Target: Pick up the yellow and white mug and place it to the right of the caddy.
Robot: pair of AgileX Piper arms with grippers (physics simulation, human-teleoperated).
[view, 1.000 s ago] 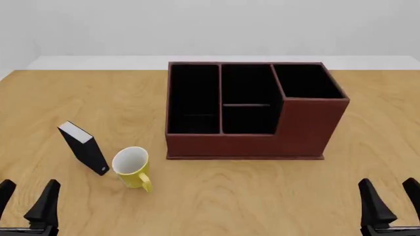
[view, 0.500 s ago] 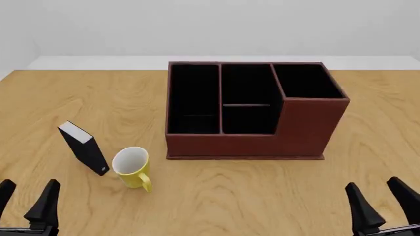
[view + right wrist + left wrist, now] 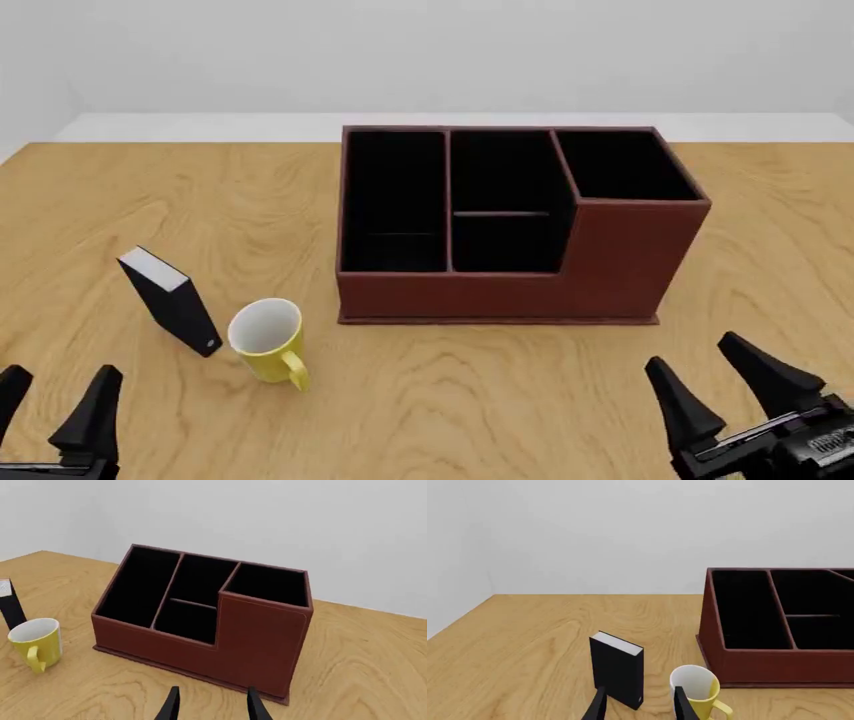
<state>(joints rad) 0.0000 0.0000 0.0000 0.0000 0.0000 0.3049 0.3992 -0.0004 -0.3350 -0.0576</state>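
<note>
A: Mug pos?
B: Yellow and white mug (image 3: pixel 271 343) upright on bench (image 3: pixel 467 400), off caddy's (image 3: pixel 514 225) front-left corner, apart from it. Handle on side toward caddy, white interior showing. Also seen in both wrist views (image 3: pixel 696 689) (image 3: pixel 35 642).

A: Anything next to it?
B: Small black box w/ white edge (image 3: pixel 171 300), standing on end, tilted, just beside mug on side farther from caddy. Can't tell if touching.

A: Caddy?
B: Reddish-brown, black-lined compartments, taller section at its right end. Sits flat on bench.

A: Left end effector?
B: Left end effector (image 3: pixel 51 408) low in front view, well in front of caddy and out past its left end, nearer mug than caddy. Fingers spread apart, nothing between them.

A: Right one?
B: Right end effector (image 3: pixel 731 385) in front of caddy's right end, apart from it. Fingers wide apart too, holding nothing. Wrist view looks onto caddy's tall end.
</note>
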